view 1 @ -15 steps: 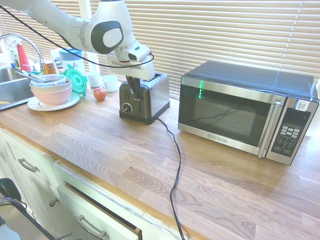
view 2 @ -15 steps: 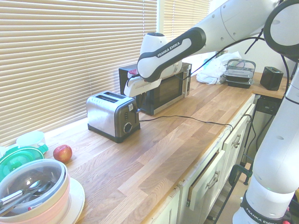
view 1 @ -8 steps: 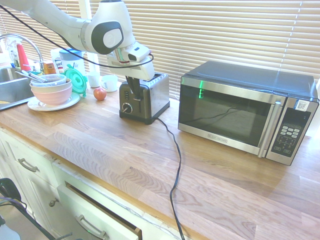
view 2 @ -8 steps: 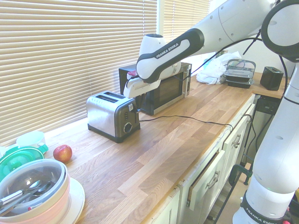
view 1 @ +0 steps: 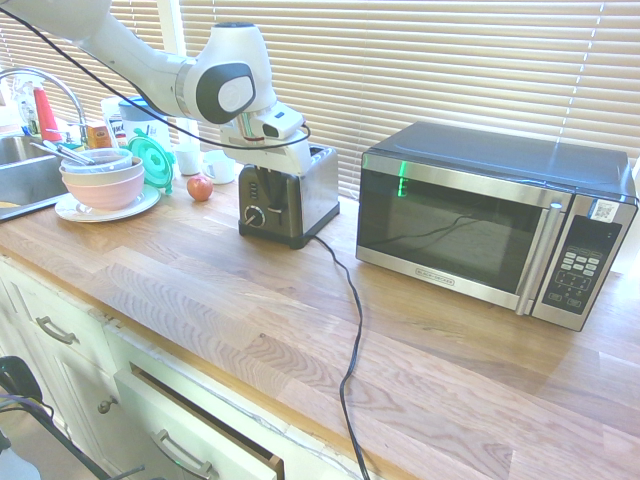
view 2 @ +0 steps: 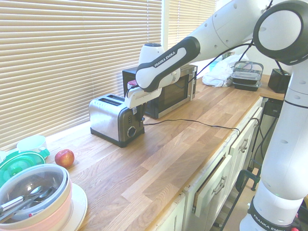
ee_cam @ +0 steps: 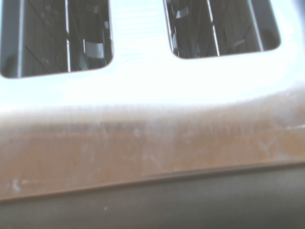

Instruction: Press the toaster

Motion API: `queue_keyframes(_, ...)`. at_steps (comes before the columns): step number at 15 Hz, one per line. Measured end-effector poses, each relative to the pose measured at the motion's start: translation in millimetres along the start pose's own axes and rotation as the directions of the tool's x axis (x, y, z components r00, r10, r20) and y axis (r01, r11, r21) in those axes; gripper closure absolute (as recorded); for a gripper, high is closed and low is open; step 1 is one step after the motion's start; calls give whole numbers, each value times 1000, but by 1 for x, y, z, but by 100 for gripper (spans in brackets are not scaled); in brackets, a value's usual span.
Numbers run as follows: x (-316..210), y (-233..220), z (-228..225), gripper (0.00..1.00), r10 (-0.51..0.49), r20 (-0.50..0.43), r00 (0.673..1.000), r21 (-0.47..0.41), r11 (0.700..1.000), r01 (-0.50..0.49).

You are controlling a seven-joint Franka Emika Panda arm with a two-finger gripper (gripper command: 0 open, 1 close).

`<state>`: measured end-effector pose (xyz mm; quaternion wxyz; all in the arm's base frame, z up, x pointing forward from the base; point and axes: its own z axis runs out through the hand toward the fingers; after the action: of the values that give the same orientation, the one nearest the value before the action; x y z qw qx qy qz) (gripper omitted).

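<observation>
The toaster (view 1: 318, 190) stands upright on the wooden table (view 1: 240, 310), between the microwave (view 1: 450, 215) and the apple (view 1: 200, 187), near the window blinds (view 1: 420, 60). Its dark end panel carries a round knob (view 1: 255, 216) low down and faces the front edge of the table. The hand (view 1: 277, 206) is closed, its fingers pointing down in front of that end panel, while the white body above them hangs over the near end of the toaster. Whether the fingertips touch the panel or anything on it, I cannot tell. From close above, the wrist view shows the two slots (ee_cam: 90, 43) of the toaster side by side, with wires inside them, and a strip of the dark end panel next to the shiny top. A black cord (view 1: 355, 330) runs from beside the toaster across the table. On the toaster's other side from the microwave, beyond the apple, a plate (view 1: 73, 212) bears stacked bowls (view 1: 103, 190) with spoons (view 2: 41, 195) in the top one. A green lid (view 1: 151, 160) leans just beside them, and white cups (view 1: 220, 166) stand near the apple.
</observation>
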<state>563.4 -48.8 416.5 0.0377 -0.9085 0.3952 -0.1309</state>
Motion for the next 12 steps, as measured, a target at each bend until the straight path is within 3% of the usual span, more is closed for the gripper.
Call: queue_keyframes(12,3,3,13,100,14,9,1000,1,1000,-14)
